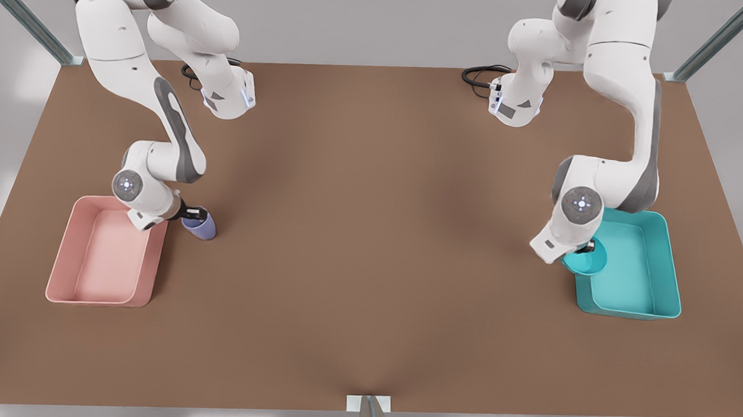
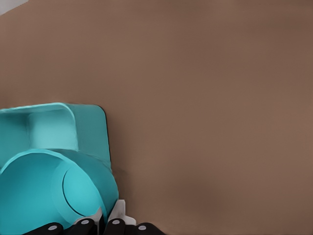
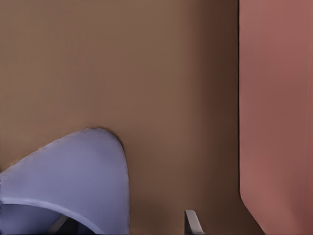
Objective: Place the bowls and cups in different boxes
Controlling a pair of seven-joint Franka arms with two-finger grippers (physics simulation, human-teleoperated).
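The teal bowl [image 1: 585, 258] hangs tilted at the near rim of the teal box [image 1: 663, 271], pinched by its edge in the left hand [image 2: 105, 223], while the lavender cup [image 1: 200, 225] stands with its wall between the right hand's open fingers, just beside the pink box [image 1: 62, 264] (on the brown desk [image 1: 370, 246]). The bowl's carry looks nearly done; it next needs shifting over its box floor before release, while the cup must first be gripped and lifted.

Brown table [image 1: 369, 265] carries pink tray [image 1: 68, 252], teal tray [image 1: 663, 271], perhaps cables [image 1: 478, 74].
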